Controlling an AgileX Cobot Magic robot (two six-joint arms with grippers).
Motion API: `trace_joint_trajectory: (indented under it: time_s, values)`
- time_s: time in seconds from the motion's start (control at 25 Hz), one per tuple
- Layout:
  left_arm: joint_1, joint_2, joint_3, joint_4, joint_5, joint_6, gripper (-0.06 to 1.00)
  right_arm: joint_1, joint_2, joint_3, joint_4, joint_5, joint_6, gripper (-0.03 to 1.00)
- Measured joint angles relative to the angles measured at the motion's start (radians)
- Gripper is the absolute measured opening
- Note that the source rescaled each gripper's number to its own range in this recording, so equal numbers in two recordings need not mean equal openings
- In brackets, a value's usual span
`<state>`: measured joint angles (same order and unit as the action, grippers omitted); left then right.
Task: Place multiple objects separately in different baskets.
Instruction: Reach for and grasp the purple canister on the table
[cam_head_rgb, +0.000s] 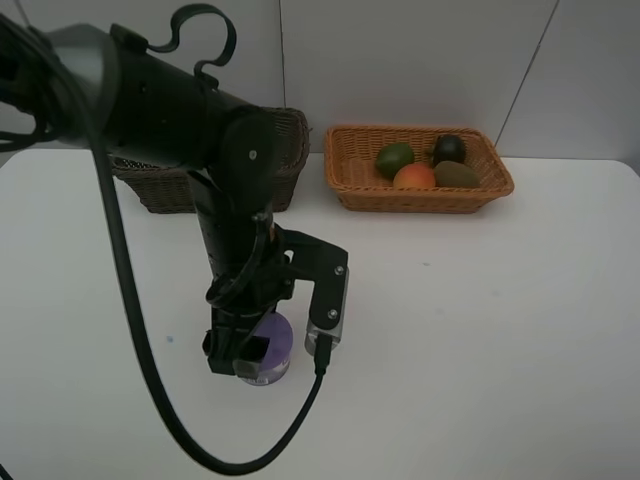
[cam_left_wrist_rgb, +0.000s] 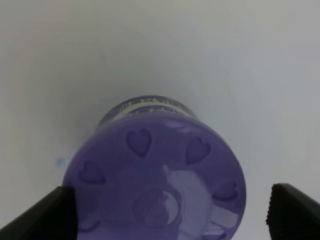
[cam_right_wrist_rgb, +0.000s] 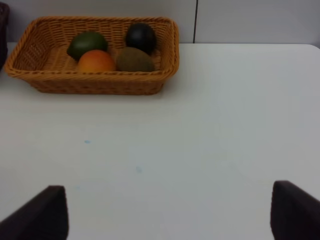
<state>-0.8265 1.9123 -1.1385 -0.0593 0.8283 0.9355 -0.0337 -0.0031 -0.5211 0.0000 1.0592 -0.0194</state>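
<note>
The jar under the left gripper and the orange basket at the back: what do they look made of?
The jar looks like plastic: its purple lid is smooth and glossy, with moulded heart shapes and a soft reflection; the body below looks clear, plastic or glass, I cannot tell which. The light orange basket looks like woven wicker or rattan, matte, with visible interlaced strands and a braided rim.

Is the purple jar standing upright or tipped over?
Upright: the purple-lidded jar stands on the table, lid up, between the open left gripper's fingers.
</note>
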Motion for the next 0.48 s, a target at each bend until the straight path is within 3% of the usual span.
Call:
trace_joint_trajectory:
  time_s: [0.48]
  values:
    - [0.000,0.002,0.000,0.030,-0.008,-0.001,1.00,0.000,0.000,0.000,0.000,0.000,0.000,0.94]
